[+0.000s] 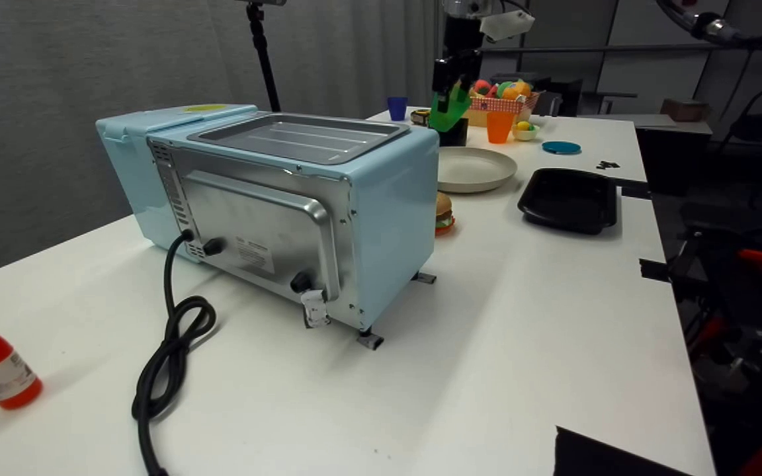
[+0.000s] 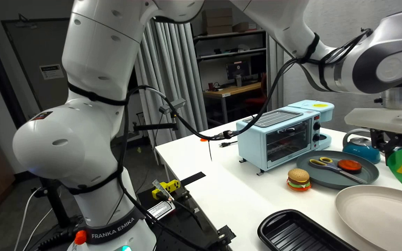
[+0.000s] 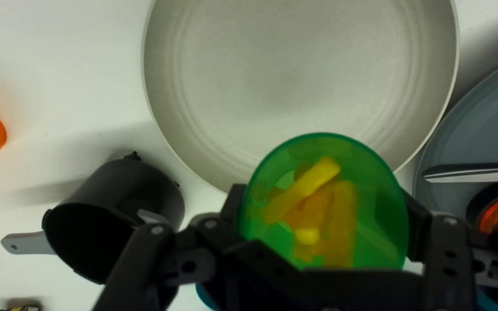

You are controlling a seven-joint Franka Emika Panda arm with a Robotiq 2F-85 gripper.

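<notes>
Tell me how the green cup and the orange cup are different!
The green cup is up in the air in the gripper, but the orange cup stands on the table. The green cup looks tilted, while the orange cup is upright. Yellow pieces show inside the green cup; the orange cup's inside can't be seen. Both are cups in one bright colour.

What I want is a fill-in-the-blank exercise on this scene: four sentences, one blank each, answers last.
The gripper holds a cup coloured ____.
On the gray plate, beside a red disc, lie the ____.
The toy burger near the toaster oven is topped with a ____.
The rectangular tray near the beige plate is ____.
Missing words: green; scissors; bun; black.
</notes>
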